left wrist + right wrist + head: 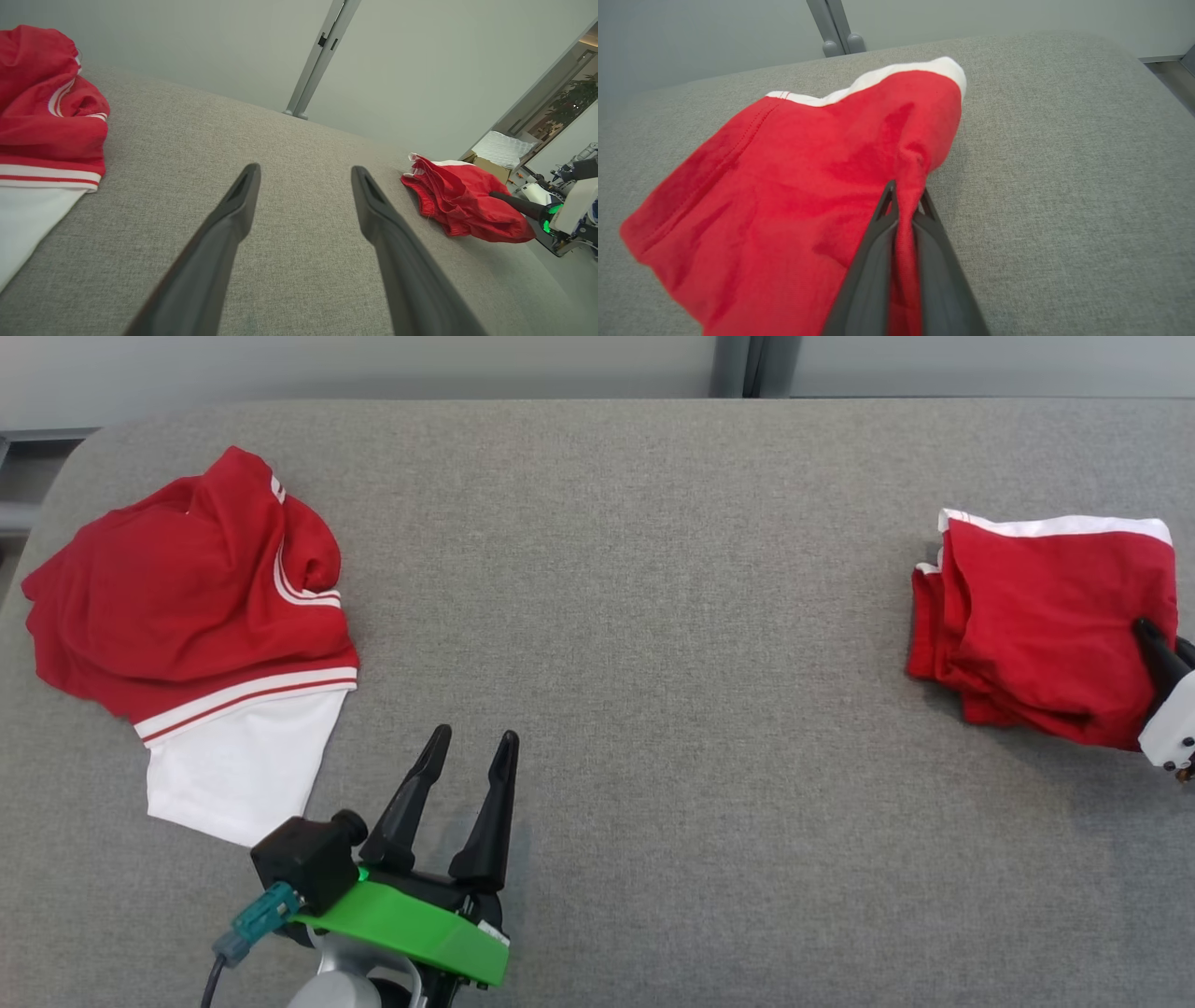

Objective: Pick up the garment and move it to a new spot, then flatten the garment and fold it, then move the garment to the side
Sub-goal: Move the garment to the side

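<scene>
A folded red garment with a white band (pixel 1036 616) lies at the right side of the grey surface; the right wrist view has it close up (pixel 794 186) and the left wrist view shows it far right (pixel 460 200). My right gripper (pixel 1153 639) is shut on its near right edge, red cloth pinched between the fingers (pixel 906 205). My left gripper (pixel 471 742) stands open at the lower middle, holding nothing, its fingers (pixel 233 210) spread over bare cloth surface.
A second crumpled red and white garment (pixel 196 635) lies at the left, just left of my left gripper (pixel 303 186), and shows in the left wrist view (pixel 42 121). The grey padded table (pixel 653 616) has open room in its middle. A wall post (pixel 836 28) stands behind.
</scene>
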